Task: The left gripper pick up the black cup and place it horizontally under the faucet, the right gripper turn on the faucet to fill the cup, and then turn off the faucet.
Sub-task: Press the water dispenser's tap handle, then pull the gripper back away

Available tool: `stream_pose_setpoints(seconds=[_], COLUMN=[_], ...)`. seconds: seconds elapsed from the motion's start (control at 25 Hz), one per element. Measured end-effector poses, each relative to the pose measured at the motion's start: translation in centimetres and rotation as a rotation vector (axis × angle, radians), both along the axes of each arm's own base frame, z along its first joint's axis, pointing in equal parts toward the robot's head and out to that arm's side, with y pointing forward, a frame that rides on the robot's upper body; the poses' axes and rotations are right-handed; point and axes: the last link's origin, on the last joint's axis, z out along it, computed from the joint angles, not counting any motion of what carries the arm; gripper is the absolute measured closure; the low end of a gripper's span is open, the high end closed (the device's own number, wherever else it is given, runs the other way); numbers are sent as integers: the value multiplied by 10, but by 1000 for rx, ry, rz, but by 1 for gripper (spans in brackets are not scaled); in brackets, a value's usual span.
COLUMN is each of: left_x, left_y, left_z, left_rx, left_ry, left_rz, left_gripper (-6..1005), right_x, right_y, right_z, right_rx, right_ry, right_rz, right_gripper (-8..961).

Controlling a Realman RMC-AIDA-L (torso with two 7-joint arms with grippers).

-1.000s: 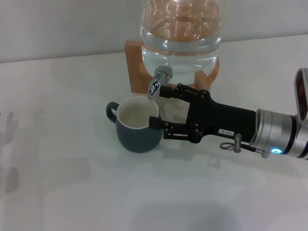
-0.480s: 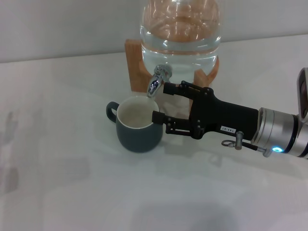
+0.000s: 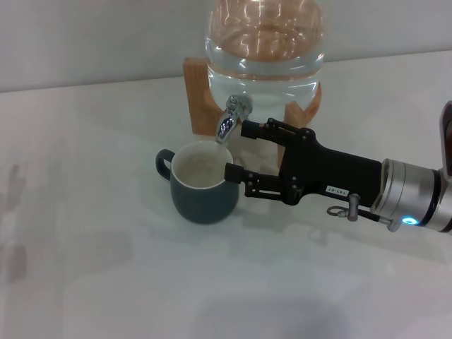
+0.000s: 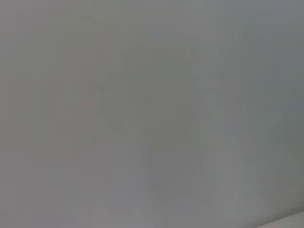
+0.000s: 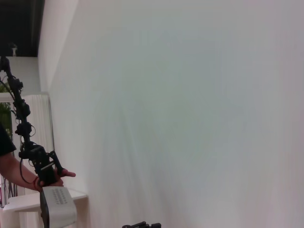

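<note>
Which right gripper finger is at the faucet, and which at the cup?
The right gripper is open. Its far finger is beside the faucet, touching or nearly so. Its near finger sits above the black cup rim.

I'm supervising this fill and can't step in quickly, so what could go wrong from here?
The right gripper is open, one finger by the faucet, the other above the rim of the black cup; a downward move could nudge the cup out from under the spout. The cup stands unheld, so a bump might tip it. Water flow isn't discernible, so overfilling can't be ruled out.
</note>
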Motion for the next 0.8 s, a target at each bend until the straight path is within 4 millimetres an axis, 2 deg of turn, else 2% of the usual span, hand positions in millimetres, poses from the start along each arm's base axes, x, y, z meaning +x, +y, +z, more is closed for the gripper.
stream_pose_setpoints(seconds=[0.8], left_x=[1], left_y=[0], left_z=[-1], left_rx=[-1], left_ry=[-5], left_rz=[-2], left_gripper=[119], right_x=[0], right_y=[-3], right_z=[3], right_rx=[3], right_ry=[8], right_rz=[13], right_gripper=[97])
